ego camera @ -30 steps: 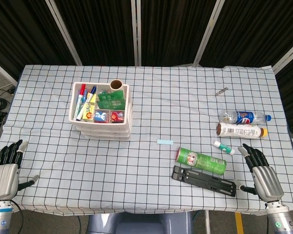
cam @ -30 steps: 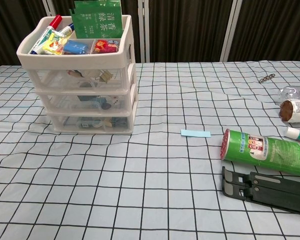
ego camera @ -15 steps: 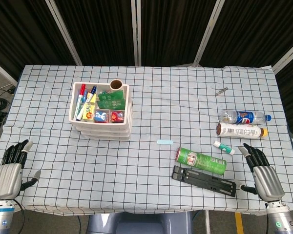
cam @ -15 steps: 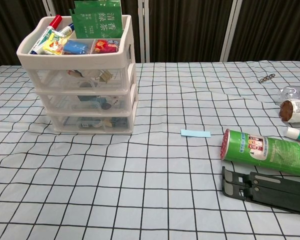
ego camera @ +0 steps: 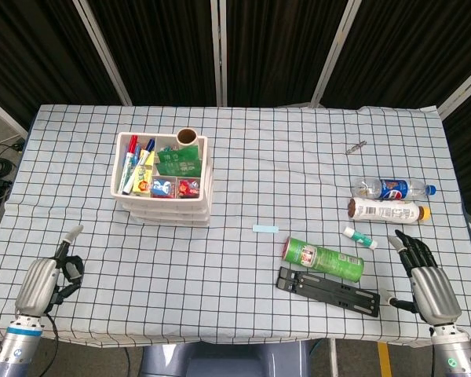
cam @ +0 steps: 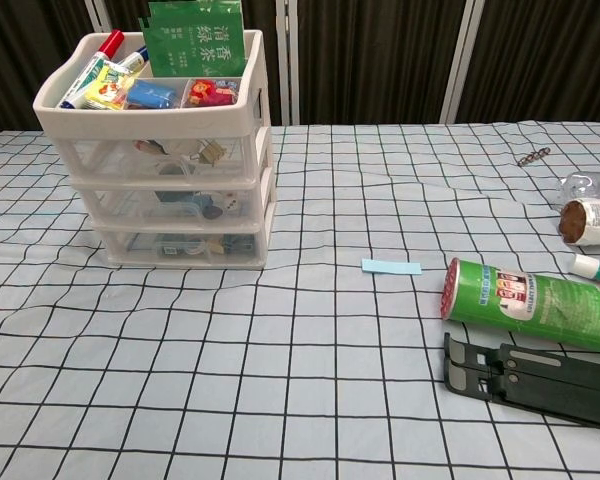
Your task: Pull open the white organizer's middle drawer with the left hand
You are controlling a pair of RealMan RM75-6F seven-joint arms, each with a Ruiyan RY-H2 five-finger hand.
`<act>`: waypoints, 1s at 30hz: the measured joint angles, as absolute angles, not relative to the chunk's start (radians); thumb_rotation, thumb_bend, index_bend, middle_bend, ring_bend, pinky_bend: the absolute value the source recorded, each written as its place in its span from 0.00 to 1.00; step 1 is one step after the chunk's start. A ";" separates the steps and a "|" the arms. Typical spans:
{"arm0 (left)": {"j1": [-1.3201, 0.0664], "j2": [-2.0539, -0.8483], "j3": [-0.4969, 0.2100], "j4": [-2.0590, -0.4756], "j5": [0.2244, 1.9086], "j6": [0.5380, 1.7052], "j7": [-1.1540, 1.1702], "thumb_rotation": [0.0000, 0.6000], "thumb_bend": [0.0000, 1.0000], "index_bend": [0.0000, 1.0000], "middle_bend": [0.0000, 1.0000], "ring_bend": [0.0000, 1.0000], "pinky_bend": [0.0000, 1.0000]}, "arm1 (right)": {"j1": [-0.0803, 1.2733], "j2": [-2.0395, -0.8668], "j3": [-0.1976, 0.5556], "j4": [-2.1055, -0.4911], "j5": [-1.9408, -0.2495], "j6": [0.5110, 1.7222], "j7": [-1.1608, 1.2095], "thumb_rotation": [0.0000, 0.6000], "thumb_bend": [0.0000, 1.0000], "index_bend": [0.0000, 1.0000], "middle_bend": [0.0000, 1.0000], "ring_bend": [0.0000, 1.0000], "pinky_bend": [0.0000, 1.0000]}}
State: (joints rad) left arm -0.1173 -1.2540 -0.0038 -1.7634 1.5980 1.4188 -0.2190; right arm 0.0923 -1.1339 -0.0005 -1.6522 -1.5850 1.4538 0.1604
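The white organizer (ego camera: 162, 179) stands on the far left part of the table (ego camera: 298, 149), with its drawer fronts turned to the near side, so a pull toward the robot can open them. The middle drawer (cam: 170, 206) is closed, flush with the drawers above and below it. The left hand (ego camera: 45, 281) is at the near left edge, well apart from the organizer; its index finger points straight out, the others are curled inward and hold nothing — probably a shape prepared for hooking the drawer front. The right hand (ego camera: 425, 275) rests at the near right corner with fingers spread, near the black stand (ego camera: 328, 291), idle because the task does not need it.
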 measured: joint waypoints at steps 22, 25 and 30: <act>-0.374 -1.257 -0.043 -1.698 1.544 1.068 -0.685 1.00 1.00 0.00 0.78 0.76 0.71 | 0.096 -1.113 0.008 -1.653 -1.573 1.447 0.210 1.00 0.11 0.01 0.00 0.00 0.00; -0.395 -1.277 -0.052 -1.678 1.530 1.040 -0.711 1.00 1.00 0.00 0.78 0.76 0.71 | 0.098 -1.113 0.007 -1.651 -1.570 1.442 0.213 1.00 0.11 0.01 0.00 0.00 0.00; -0.430 -1.321 -0.064 -1.638 1.495 0.989 -0.745 1.00 1.00 0.00 0.78 0.76 0.71 | 0.099 -1.110 0.011 -1.650 -1.565 1.440 0.225 1.00 0.11 0.01 0.00 0.00 0.00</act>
State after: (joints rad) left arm -0.4304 -1.3206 -0.0640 -1.6384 1.4953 0.9895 -0.7452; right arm 0.0987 -1.1101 0.0108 -1.6501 -1.5649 1.4399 0.2250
